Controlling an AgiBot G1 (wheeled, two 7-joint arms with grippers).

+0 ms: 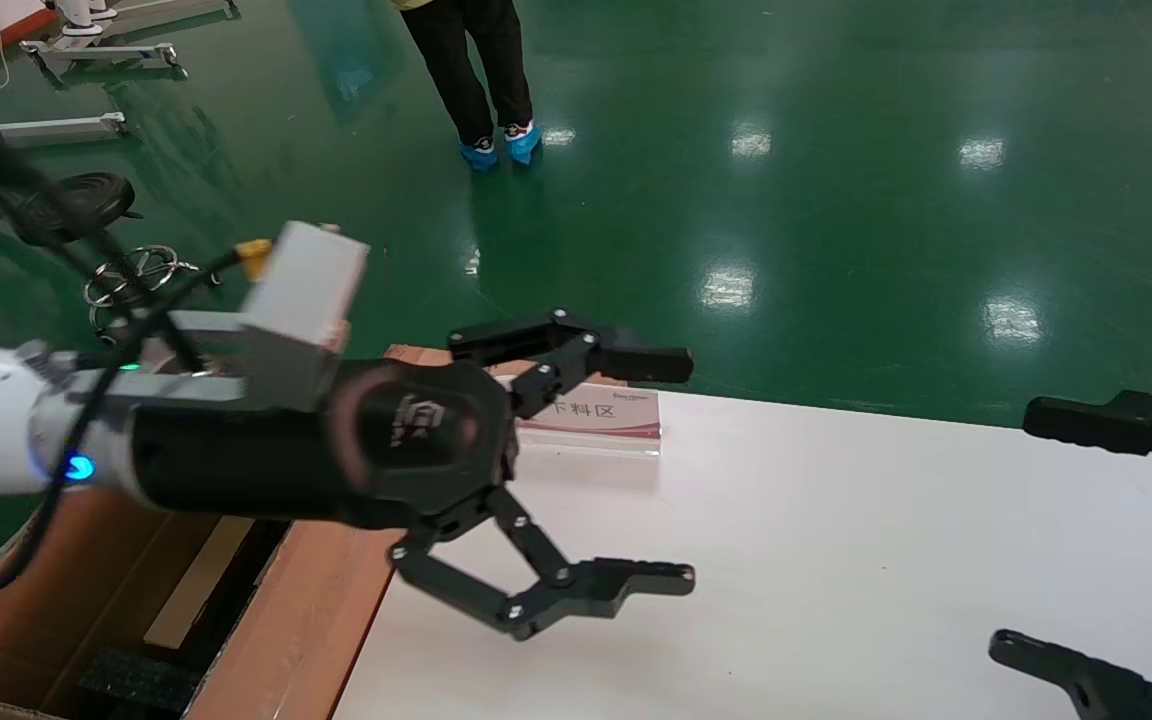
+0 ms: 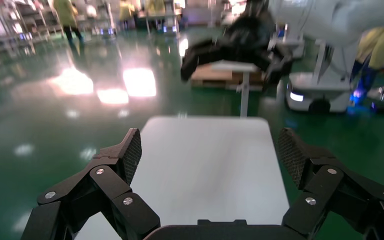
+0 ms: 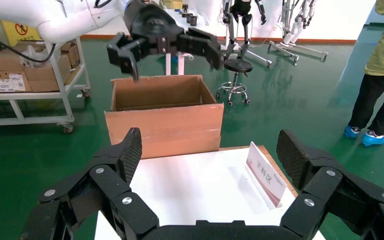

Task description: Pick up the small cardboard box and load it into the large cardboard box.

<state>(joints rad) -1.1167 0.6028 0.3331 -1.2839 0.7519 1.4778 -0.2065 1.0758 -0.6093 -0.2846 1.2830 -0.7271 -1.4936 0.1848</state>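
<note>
1. Closest to the head camera is the left gripper (image 1: 681, 470), held above the near left part of the white bench (image 1: 836, 560); its jaws are spread wide and nothing is between them.
2. From the left wrist view, its fingers (image 2: 130, 155) frame the bare bench top (image 2: 210, 165), with the green floor (image 2: 40, 125) on both sides.
3. At the right edge of the head view the right gripper (image 1: 1031, 530) hangs over the bench's right side, jaws wide apart and empty.
4. Seen from the right wrist, the right gripper (image 3: 210, 155) looks across the bench (image 3: 190, 185) toward the large cardboard box (image 3: 165, 125).
5. That large cardboard box (image 1: 306, 620) stands on the floor just beside the bench's left end, top open; in the head view a black foam piece (image 1: 136, 680) and a pale strip lie inside.
6. In the right wrist view the left gripper (image 3: 172, 52) is above the large box's opening.
7. I cannot see the small cardboard box in any view; neither gripper holds it, and it is not visible on the bench.
8. A small sign (image 1: 601, 415) with red trim and printed characters stands on the bench's far edge, near the left gripper's upper finger.
9. A person (image 1: 471, 70) in dark trousers and blue shoe covers stands on the floor beyond the bench.
10. A stool (image 3: 237, 75) stands on the floor past the large box.
</note>
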